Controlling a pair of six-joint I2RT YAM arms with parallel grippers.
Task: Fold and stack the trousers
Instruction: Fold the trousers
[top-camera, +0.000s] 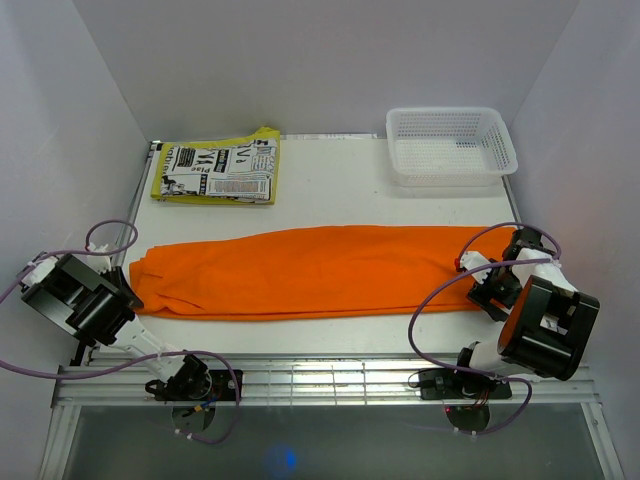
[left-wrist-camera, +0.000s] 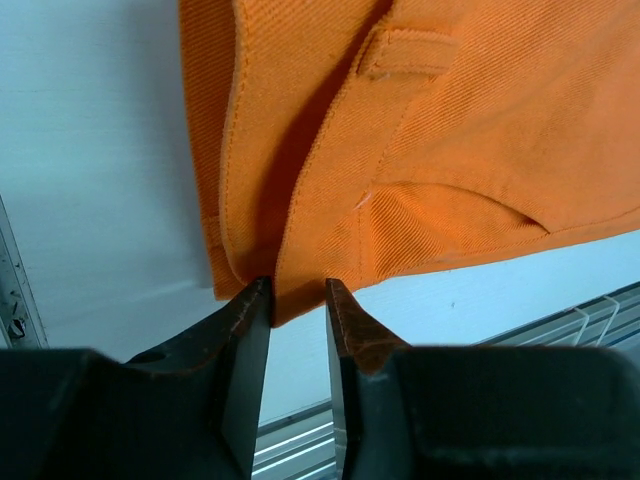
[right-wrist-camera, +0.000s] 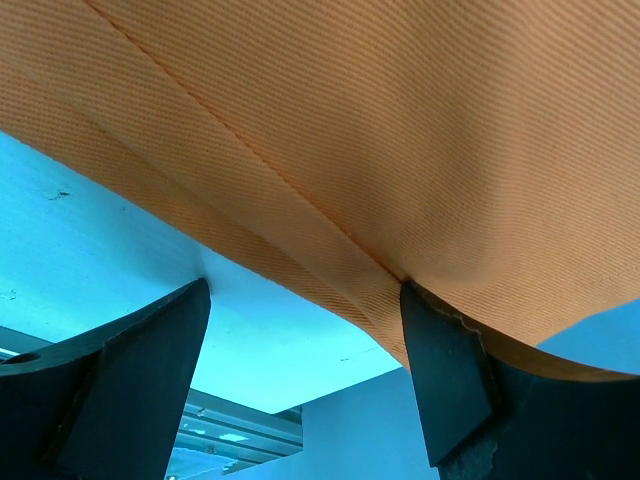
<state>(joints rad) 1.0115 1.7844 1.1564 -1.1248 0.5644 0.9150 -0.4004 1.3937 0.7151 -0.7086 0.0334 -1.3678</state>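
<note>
Trousers (top-camera: 300, 272) lie flat across mid-frame in the top view, doubled lengthwise, with the waist at left and the cuffs at right.

Left pincer (left-wrist-camera: 295, 300): narrow gap, waist corner right at the tips. Can't tell if it's actually pinched.
Right pincer (right-wrist-camera: 305, 288): wide, cuff edge draped on one finger, nothing held.

Risks as I judge them:
- If the left has only a tip bite, the corner may slip on the lift, or you take the top layer alone and the fold opens.
- If you close the right from here, you may catch one layer and the legs split.
- Uneven lift heights would skew the crease.
- The lower edge runs near the rail (top-camera: 320, 380) at bottom of frame, so dragging that way could snag it.

Tabletop (top-camera: 330, 205) is white and smooth, so the cloth will probably slide easily. Plain white walls stand on three sides. A printed cloth (top-camera: 215, 170) sits upper left and a basket (top-camera: 445, 110) upper right, both well apart from the trousers.
</note>
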